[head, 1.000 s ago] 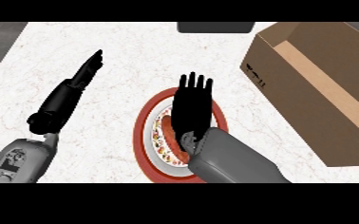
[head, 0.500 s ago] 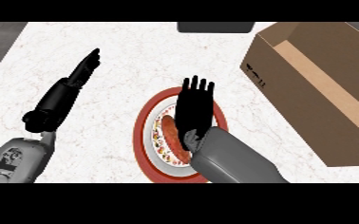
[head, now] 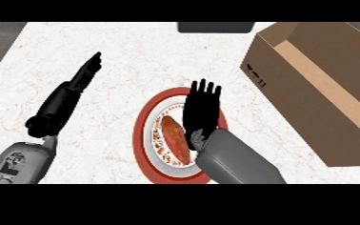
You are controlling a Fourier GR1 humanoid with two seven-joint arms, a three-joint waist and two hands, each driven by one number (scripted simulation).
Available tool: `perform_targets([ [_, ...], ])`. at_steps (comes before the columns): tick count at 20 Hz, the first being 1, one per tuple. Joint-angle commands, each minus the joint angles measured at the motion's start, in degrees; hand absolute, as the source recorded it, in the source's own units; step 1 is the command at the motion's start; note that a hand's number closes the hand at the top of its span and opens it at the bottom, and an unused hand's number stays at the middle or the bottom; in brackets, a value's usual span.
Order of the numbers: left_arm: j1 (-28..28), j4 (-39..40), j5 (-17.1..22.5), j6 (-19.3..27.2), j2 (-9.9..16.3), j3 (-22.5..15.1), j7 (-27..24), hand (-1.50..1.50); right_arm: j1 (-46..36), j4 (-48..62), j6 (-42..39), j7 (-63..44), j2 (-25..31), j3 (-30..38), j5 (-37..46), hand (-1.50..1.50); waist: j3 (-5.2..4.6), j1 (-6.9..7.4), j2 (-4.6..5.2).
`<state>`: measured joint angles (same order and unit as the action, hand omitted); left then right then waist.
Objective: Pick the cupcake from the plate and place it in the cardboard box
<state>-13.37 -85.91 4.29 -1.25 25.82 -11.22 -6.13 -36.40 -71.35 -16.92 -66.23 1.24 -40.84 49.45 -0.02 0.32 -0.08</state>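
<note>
A red-rimmed plate (head: 149,119) lies on the white counter near the front middle. On it sits a reddish-brown cupcake (head: 174,137), seen as a long oval, partly covered by my right hand. My right hand (head: 200,109) hovers over the plate's right half with straight fingers pointing away, open, just right of the cupcake. My left hand (head: 79,82) rests open at the left, fingers straight and pointing up and to the right, well away from the plate. The cardboard box (head: 309,83) stands open at the right.
A dark object (head: 215,27) sits at the counter's far edge, just left of the box. White marbled counter (head: 141,57) spreads between the hands and behind the plate.
My right hand has shifted slightly to the right over the plate. The left hand, plate and box have not moved.
</note>
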Motion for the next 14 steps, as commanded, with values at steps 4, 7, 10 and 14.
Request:
perform_targets([
  [4, -2.70, 1.33, -1.37, -1.17, -2.36, 1.82, 1.64, 0.00, -2.48, 6.58, 1.50, -2.22, -1.19, -1.67, 0.54, 1.50, 0.02, 0.22, 0.17],
  [7, 2.87, -5.31, -2.66, -0.87, -2.35, 0.79, 3.50, 0.00, 0.09, 3.84, 0.56, 3.38, 0.32, -0.98, 6.45, 1.50, 0.03, 0.03, -0.06],
  [10, 1.76, -3.63, -2.50, -2.18, -2.09, 2.87, 1.97, 0.00, 0.01, 4.45, 3.68, 0.55, -1.20, -4.38, 8.47, 1.50, 0.02, 0.21, 0.03],
  [14, 1.39, -3.73, -4.09, -1.63, -4.36, 2.12, 2.72, 0.00, 1.47, 5.96, 6.50, 4.35, -1.21, -4.50, 14.09, 1.50, 0.03, -0.01, 0.04],
])
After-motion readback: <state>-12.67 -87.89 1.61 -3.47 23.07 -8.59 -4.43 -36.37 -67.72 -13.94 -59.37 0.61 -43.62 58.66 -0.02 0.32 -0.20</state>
